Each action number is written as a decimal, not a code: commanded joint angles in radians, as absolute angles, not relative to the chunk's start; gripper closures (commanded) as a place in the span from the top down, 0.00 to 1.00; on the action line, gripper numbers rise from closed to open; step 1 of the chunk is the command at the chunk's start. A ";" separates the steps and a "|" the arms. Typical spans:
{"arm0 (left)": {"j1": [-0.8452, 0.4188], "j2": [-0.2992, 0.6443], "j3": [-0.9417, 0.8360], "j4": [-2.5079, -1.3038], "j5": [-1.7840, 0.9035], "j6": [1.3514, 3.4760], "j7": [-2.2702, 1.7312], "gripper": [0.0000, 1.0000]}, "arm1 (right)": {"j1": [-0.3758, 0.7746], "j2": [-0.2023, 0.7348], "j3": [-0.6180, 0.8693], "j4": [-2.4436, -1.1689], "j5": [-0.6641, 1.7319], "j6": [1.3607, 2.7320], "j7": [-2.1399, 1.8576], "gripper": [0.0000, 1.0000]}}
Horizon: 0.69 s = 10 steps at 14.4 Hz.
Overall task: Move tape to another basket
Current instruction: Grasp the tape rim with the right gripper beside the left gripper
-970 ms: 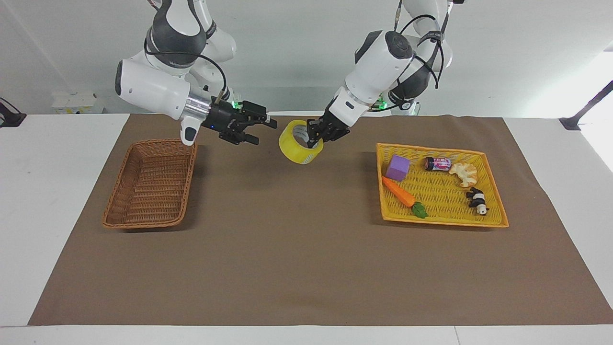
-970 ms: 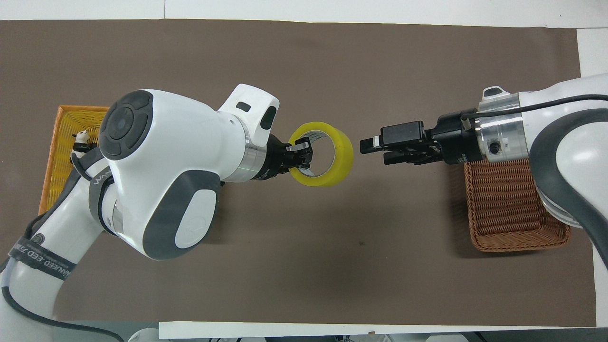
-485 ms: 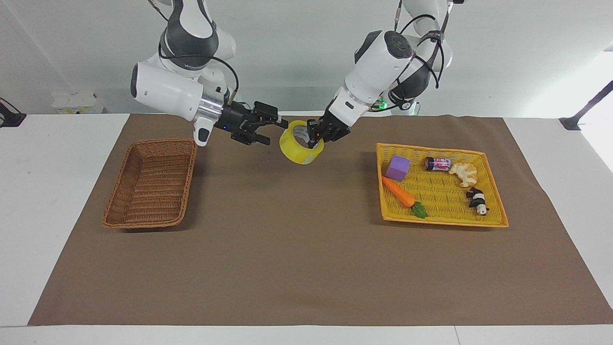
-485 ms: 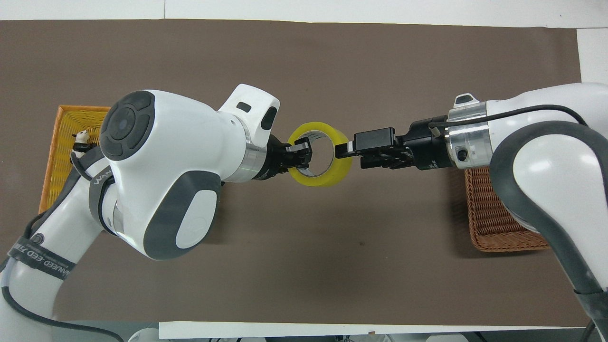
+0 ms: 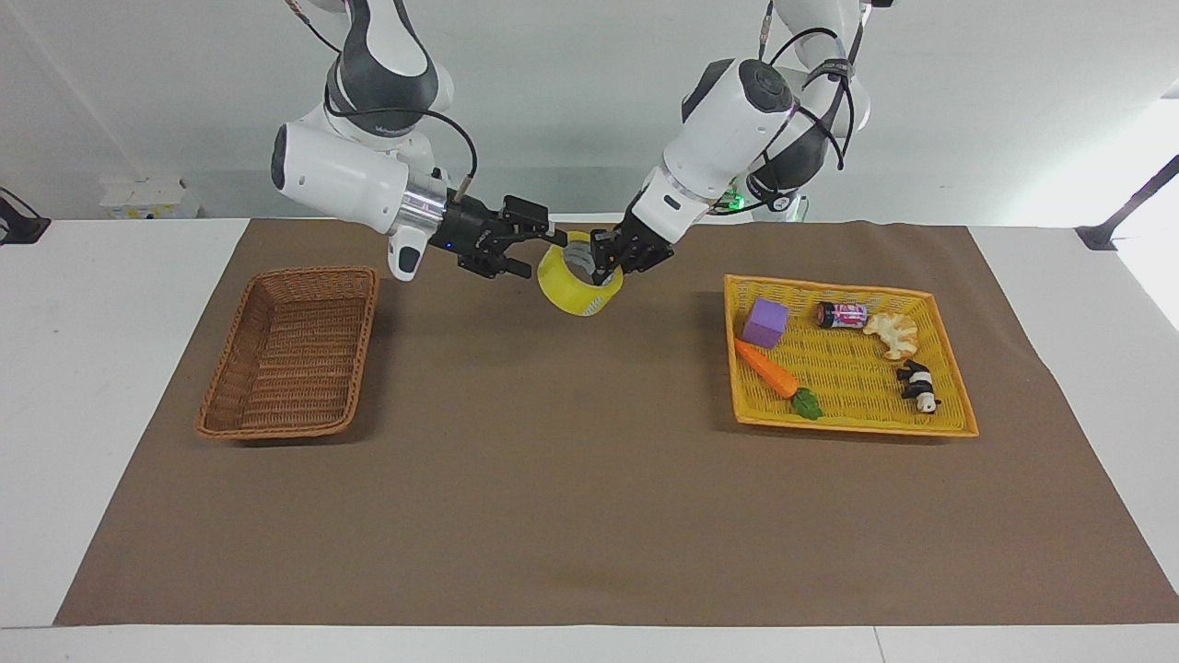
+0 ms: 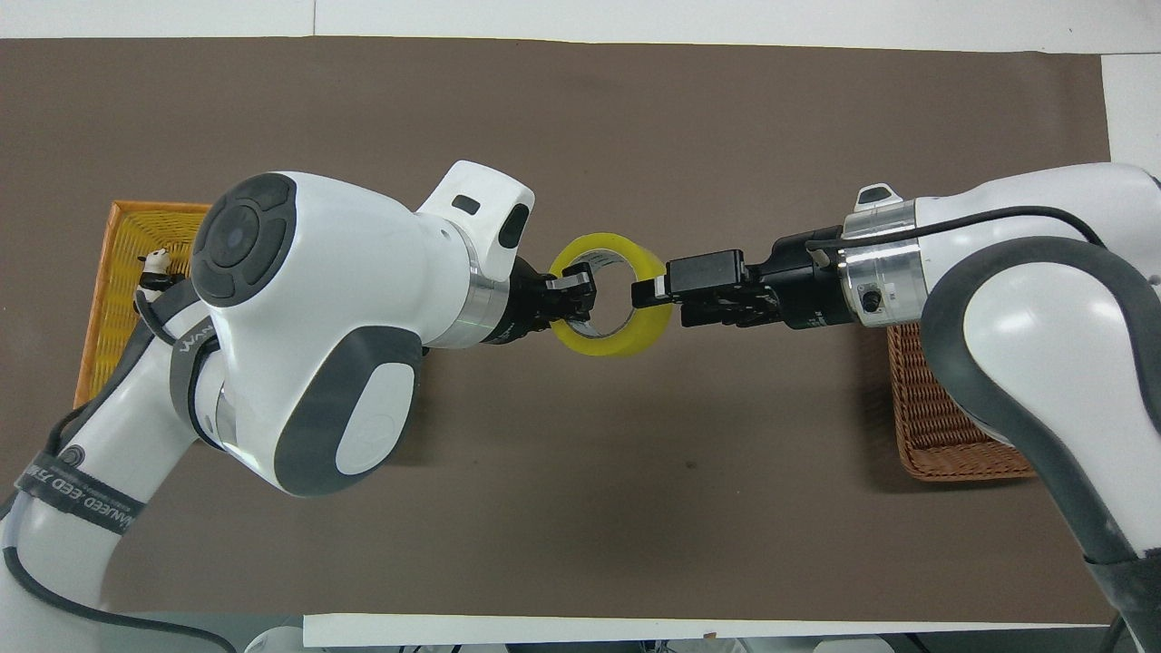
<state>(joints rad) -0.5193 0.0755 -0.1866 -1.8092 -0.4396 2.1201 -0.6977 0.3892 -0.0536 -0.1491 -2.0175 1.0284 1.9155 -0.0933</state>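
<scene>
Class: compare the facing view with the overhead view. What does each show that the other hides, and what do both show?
Facing view only: the yellow tray's contents, namely the purple cube, carrot and can; the whole wicker basket.

Overhead view only: straight through the tape's hole.

Both: the left gripper shut on the tape in the air, and the right gripper, jaws open, at its rim.

I saw the yellow tape (image 5: 577, 281) roll tilted in the air above the middle of the brown mat, its white core showing. The brown wicker basket (image 5: 287, 354) sat empty toward the right arm's end.
</scene>
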 commanded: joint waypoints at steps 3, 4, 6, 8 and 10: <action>-0.526 0.071 -0.179 -1.802 -0.425 2.108 -0.701 0.00 | 0.399 -0.060 -0.147 -2.039 1.051 1.931 -0.106 1.00; -0.526 0.071 -0.179 -1.802 -0.425 2.109 -0.701 0.00 | 0.399 -0.061 -0.147 -2.040 1.052 1.933 -0.106 1.00; -0.526 0.071 -0.179 -1.802 -0.425 2.108 -0.703 0.00 | 0.400 -0.060 -0.147 -2.049 1.061 1.936 -0.121 1.00; -0.526 0.069 -0.179 -1.804 -0.425 2.106 -0.703 0.00 | 0.399 -0.058 -0.147 -2.051 1.077 1.934 -0.133 1.00; -0.526 0.069 -0.179 -1.809 -0.425 2.108 -0.703 0.00 | 0.399 -0.058 -0.147 -2.054 1.091 1.933 -0.135 0.99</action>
